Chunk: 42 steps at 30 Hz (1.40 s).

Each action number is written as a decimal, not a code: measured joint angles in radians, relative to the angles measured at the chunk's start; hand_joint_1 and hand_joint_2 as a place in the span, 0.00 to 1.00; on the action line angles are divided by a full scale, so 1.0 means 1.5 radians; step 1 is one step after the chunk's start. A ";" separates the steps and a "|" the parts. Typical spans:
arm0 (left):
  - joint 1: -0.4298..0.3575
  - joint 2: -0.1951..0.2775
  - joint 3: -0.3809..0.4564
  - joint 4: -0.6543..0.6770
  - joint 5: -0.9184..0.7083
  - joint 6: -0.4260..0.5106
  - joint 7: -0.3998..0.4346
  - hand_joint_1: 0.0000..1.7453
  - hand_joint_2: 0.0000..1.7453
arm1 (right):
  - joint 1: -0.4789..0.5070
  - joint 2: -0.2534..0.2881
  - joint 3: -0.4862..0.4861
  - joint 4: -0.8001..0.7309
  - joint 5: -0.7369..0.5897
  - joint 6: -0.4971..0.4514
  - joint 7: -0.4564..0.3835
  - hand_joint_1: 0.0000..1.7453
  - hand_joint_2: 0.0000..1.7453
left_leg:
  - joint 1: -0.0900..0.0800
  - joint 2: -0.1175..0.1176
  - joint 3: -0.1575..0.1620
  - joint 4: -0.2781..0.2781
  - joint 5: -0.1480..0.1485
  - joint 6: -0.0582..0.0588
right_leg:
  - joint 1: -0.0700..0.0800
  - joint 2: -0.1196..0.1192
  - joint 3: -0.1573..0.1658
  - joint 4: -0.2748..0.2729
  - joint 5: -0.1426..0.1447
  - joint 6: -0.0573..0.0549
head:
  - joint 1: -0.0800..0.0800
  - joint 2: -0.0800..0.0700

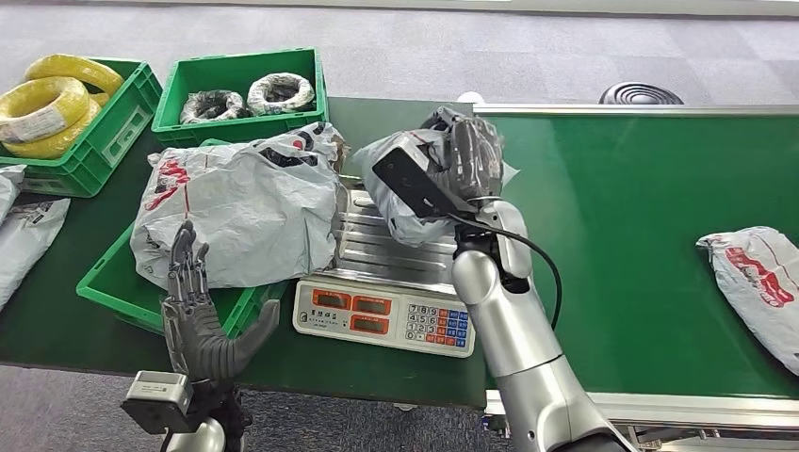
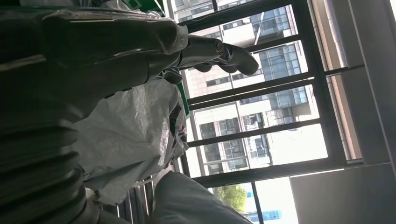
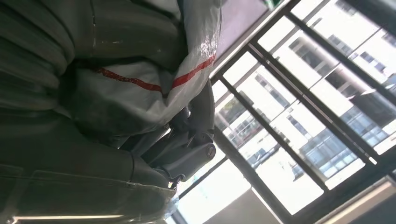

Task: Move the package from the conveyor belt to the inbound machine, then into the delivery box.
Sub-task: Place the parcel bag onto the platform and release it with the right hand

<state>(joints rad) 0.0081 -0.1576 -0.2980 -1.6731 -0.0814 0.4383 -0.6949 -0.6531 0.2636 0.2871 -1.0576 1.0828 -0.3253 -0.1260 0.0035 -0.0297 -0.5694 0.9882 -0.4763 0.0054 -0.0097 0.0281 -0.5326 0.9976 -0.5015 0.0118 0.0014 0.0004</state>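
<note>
My right hand [image 1: 474, 155] grips a grey plastic package [image 1: 400, 202] and holds it over the steel platform of the inbound machine [image 1: 386, 315], a scale with a keypad. In the right wrist view the package [image 3: 140, 88] shows red stripes and my fingers [image 3: 187, 149] curl round it. My left hand [image 1: 198, 311] stands open with its fingers spread, just in front of the green delivery box [image 1: 118, 294]. A large grey package [image 1: 236, 207] lies in that box. In the left wrist view this package [image 2: 130, 135] lies beyond my left hand [image 2: 93, 60].
Another grey package [image 1: 758, 282] lies at the right end of the green conveyor belt [image 1: 641, 207]. At the back stand a green crate of yellow cable coils [image 1: 57, 104] and one with wrapped coils [image 1: 245, 94]. More grey bags [image 1: 24, 235] lie at the left edge.
</note>
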 joint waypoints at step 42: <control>-0.162 0.035 0.072 -0.047 -0.124 -0.025 0.073 0.00 1.00 | 0.226 -0.024 -0.089 -0.138 -0.265 -0.045 -0.128 0.00 1.00 | 0.000 0.000 0.000 0.000 0.000 0.000 | 0.000 0.000 0.000 0.000 0.000 -0.001 | 0.000 0.000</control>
<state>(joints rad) -0.2354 -0.1053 -0.1902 -1.7436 -0.2675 0.4009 -0.5856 -0.3135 0.2276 0.1537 -1.2644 0.6857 -0.3922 -0.3181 0.0035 -0.0296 -0.5690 0.9884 -0.4759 0.0053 -0.0097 0.0280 -0.5329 0.9977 -0.5009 0.0110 0.0013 0.0004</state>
